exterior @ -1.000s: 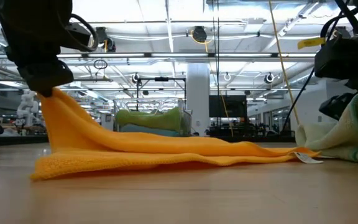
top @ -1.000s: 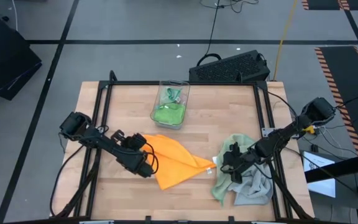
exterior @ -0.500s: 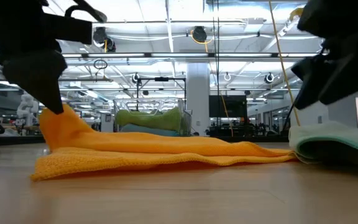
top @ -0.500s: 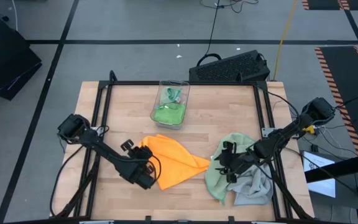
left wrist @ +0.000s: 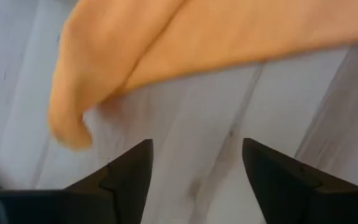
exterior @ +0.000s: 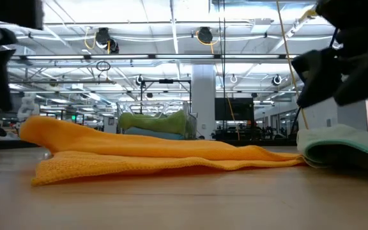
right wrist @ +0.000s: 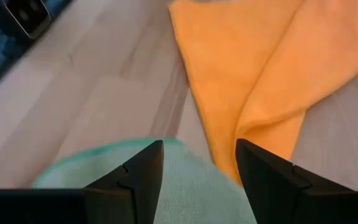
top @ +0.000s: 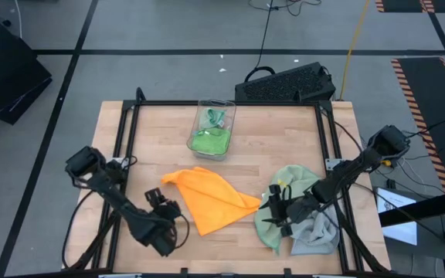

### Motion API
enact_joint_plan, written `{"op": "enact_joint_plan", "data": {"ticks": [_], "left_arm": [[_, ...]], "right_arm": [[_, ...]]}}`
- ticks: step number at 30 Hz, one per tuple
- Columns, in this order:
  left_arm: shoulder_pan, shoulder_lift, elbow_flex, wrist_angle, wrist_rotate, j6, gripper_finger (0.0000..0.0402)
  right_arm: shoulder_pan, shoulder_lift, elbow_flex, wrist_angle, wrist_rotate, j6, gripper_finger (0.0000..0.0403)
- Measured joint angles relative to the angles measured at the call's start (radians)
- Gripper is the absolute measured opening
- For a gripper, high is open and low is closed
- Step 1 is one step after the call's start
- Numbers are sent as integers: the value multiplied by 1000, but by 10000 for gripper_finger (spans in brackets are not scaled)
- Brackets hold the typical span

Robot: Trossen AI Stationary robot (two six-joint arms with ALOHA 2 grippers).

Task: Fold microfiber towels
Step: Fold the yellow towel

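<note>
Two grippers are at work. The left gripper (left wrist: 191, 180) has its jaws released and holds nothing; the orange towel (top: 211, 199) lies just beyond their tips, folded loosely. The right gripper (right wrist: 199, 180) stands with jaws parted over the sage green towel (right wrist: 166, 186), not gripping it. I judge one fold is laid; next, a free corner must be pinched.
</note>
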Motion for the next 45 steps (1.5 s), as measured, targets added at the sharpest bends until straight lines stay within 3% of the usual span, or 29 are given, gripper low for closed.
{"op": "enact_joint_plan", "data": {"ticks": [2,5,8,13,15,24,27,35,38,45], "left_arm": [[-26,0,0,0,16,-32,261],[-62,0,-1,161,-42,14,258],[-72,8,0,430,-169,206,240],[-40,53,1,718,-229,477,214],[-18,88,1,730,-218,526,213],[59,174,-1,836,11,654,229],[67,174,1,829,30,665,192],[88,162,3,696,5,695,14],[97,148,-2,661,-27,688,15],[95,24,1,644,-131,704,8]], "right_arm": [[0,24,0,-5,0,14,192],[-1,37,-1,-32,-31,27,192],[-1,31,-1,-90,-63,42,192],[-7,29,-1,-202,-123,116,192],[-6,29,-1,-244,-140,148,192],[-6,17,4,-402,-222,296,192],[-6,-4,4,-463,-233,335,192],[23,-156,-4,-503,-243,340,192],[35,-217,-3,-495,-216,316,192],[42,-311,-2,-456,-4,195,195]]}}
